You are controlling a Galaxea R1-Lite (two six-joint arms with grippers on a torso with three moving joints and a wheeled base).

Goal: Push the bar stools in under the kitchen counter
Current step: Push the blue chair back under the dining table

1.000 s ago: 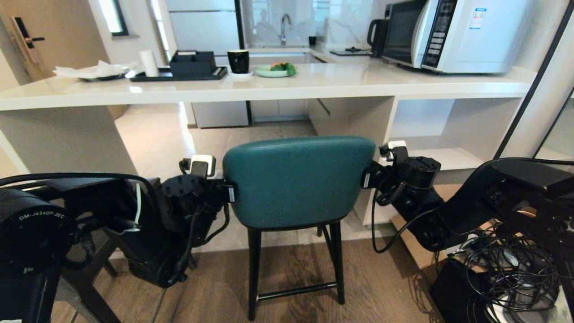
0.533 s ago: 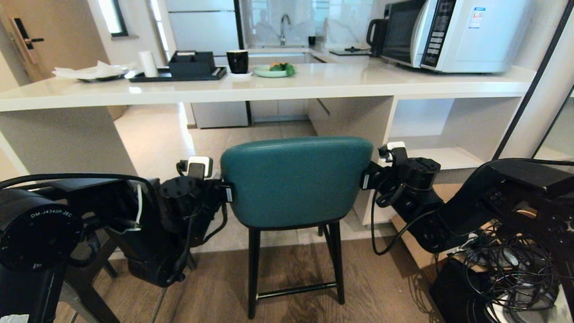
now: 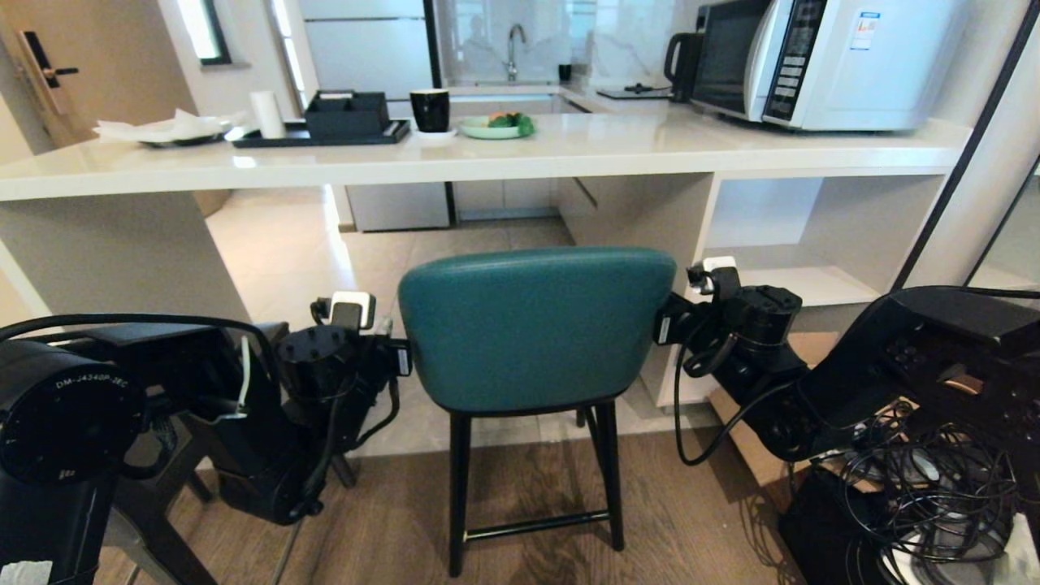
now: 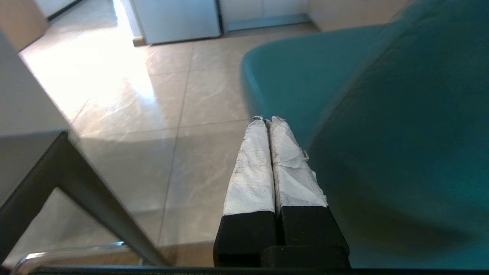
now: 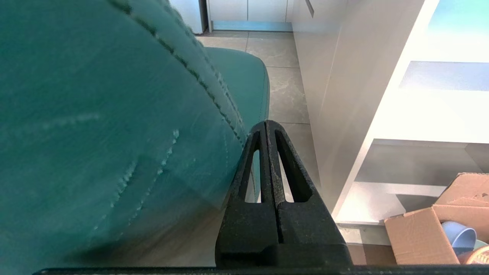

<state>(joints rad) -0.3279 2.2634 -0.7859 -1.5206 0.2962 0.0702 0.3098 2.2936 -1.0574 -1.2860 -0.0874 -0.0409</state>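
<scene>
The teal stool (image 3: 536,325) stands just short of the table (image 3: 487,158), its back between two clenched, empty pincers, the left pincer (image 4: 267,124) and right pincer (image 5: 266,124) flanking its side edges, so the push runs straight forward toward the opening.

The left gripper (image 3: 404,357) drew away from the teal stool's (image 3: 536,325) backrest edge, toward the robot's left
</scene>
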